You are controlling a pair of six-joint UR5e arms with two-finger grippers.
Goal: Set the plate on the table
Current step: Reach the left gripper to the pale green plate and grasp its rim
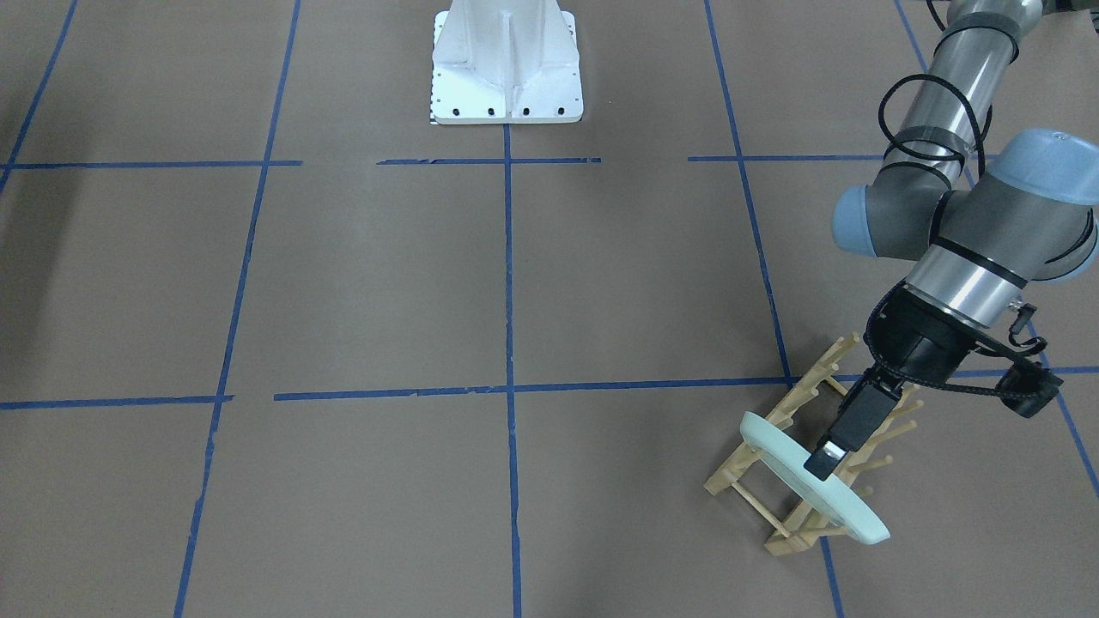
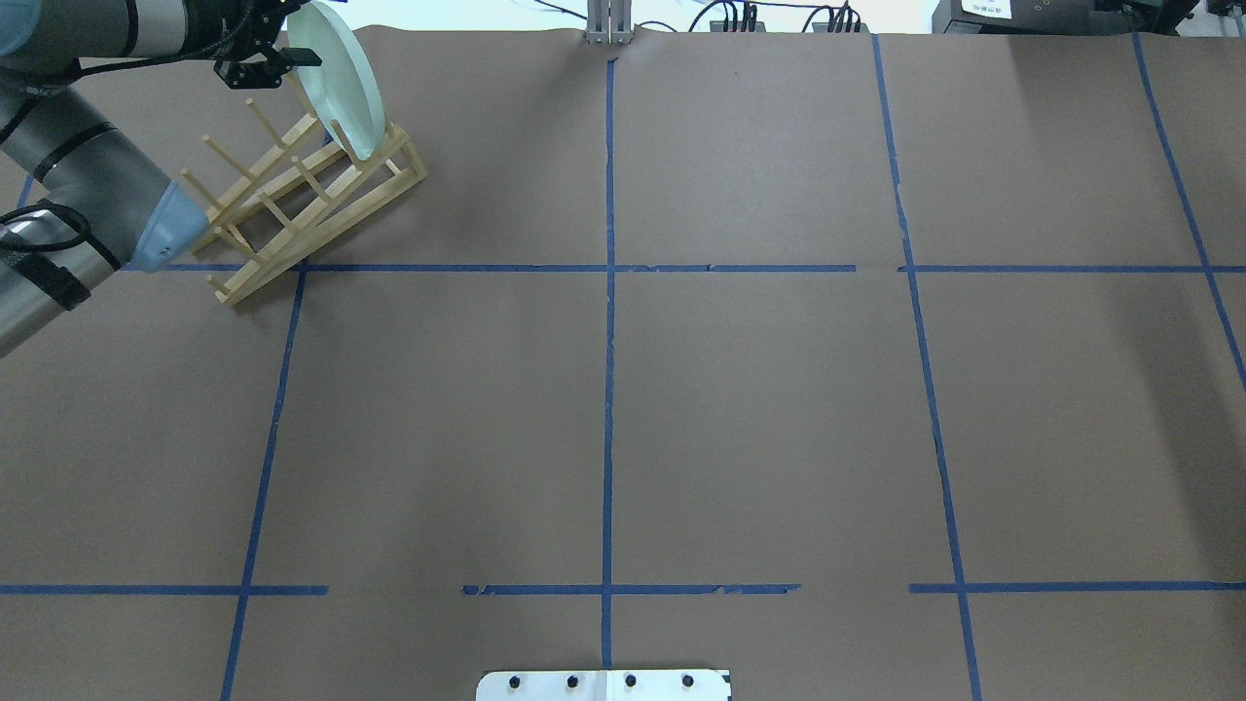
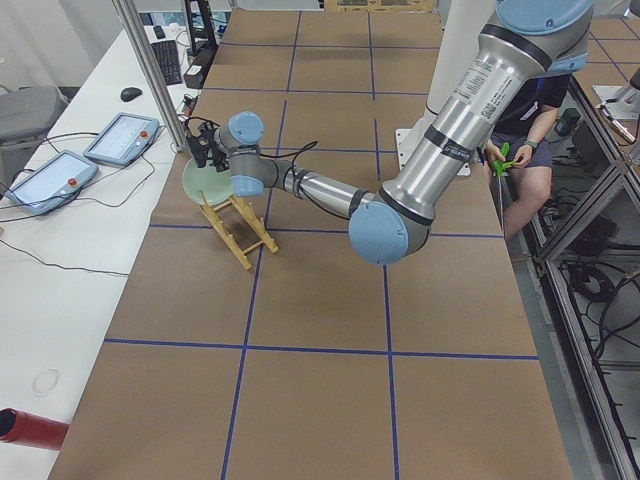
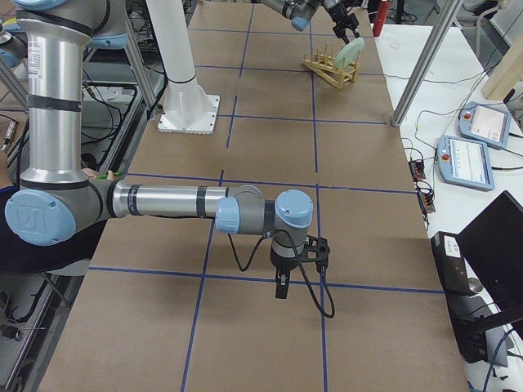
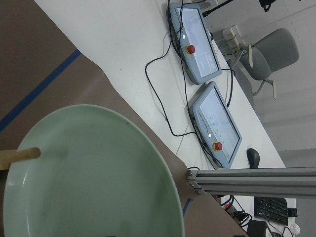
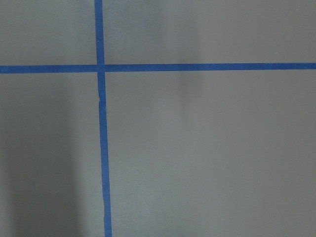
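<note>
The pale mint-green plate (image 1: 848,505) stands on edge, tilted, between the pegs of the light wooden rack (image 1: 807,386) at the far left of the brown table (image 1: 386,283). My left gripper (image 1: 822,463) is at the plate's upper rim. One black finger lies on the plate's face, and the other is hidden behind it. In the overhead view the left gripper (image 2: 297,60) is closing on the rim of the plate (image 2: 341,88) over the rack (image 2: 292,224). The left wrist view shows the plate (image 5: 89,177) with one peg in front. My right gripper (image 4: 280,287) hangs over bare table; it is open.
The white robot base (image 1: 506,69) stands at mid-table. Beyond the table edge near the rack are two teach pendants (image 5: 210,123) with cables and an aluminium post (image 5: 247,177). A seated person (image 3: 530,120) is behind the robot. Blue tape lines cross the table (image 2: 759,419).
</note>
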